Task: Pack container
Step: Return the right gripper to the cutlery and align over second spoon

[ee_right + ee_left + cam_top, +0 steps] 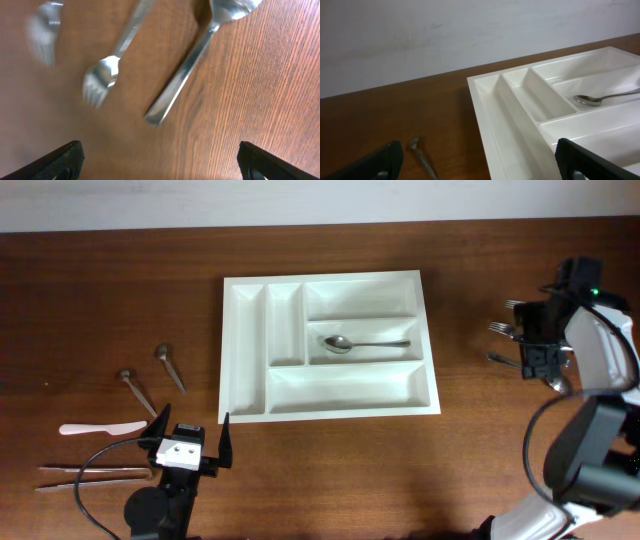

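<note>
Dark wood tabletop (100,300) under a pale wall (300,200). The container (232,350) lies flat in the middle, with one spoon (365,343) in its middle long compartment; the other four compartments are bare. My left gripper (194,436) is spread wide and empty just off the container's near-left corner, with loose cutlery (135,388) to its left. My right gripper (160,167) is well off to the right, jaws parted with nothing between them, over a fork (102,80) and a second spoon (195,65) lying near each other. That closeness worries me: closing here could catch two pieces, or nudge one so it skids on the wood. They lie flat, so the fingers may slip off the metal. The wrist view is blurred, so my aim is uncertain. On the left, a careless swing could shove the container.
</note>
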You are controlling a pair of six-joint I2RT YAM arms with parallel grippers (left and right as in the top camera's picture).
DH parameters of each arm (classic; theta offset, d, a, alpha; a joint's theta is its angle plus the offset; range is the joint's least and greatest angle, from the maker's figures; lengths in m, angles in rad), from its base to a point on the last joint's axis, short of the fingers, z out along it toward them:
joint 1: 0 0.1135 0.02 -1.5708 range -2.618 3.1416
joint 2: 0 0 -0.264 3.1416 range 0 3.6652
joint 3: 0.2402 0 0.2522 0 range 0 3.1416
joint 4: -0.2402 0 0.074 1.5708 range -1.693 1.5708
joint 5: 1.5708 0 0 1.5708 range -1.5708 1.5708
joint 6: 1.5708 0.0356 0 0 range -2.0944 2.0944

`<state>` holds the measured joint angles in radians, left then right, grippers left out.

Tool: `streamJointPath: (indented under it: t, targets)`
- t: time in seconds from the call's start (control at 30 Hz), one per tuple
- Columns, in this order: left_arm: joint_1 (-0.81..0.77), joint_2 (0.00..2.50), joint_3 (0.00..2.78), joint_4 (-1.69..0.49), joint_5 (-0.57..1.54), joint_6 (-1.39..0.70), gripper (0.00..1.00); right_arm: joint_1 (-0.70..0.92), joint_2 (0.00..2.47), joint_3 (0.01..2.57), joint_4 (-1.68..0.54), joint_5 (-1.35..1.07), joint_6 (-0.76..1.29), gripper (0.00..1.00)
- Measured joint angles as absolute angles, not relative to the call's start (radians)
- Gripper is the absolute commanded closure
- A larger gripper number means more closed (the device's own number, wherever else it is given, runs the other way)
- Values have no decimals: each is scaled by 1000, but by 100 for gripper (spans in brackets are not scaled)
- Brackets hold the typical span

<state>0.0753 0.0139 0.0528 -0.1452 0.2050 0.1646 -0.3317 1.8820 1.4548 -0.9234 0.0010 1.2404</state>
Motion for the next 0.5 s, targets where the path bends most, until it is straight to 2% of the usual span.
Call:
streamJointPath:
  t: [0.5]
  targets:
    - [75,14,53,-145,205,165,1,-376,2001,1455,-907,2,1362,1]
